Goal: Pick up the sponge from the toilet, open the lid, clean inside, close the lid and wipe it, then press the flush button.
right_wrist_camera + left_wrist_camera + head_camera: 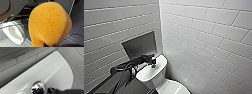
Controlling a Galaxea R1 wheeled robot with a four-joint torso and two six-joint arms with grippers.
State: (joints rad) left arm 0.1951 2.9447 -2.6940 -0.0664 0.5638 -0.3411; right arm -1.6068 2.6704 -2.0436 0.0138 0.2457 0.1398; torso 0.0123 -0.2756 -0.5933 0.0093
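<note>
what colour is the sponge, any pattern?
The sponge is orange-yellow, speckled with small darker orange pores. It shows best in the right wrist view.

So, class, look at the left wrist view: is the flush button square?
No, the flush button is round and chrome, set in the white tank top.

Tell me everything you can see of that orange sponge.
The sponge is an orange-yellow block with rounded corners, soft-looking foam dotted with small darker pores. It looks clean, with no stains showing. It is bowed into a curve and held up in the air above the dark tiled floor. The right gripper clamps its narrowed end.
</note>
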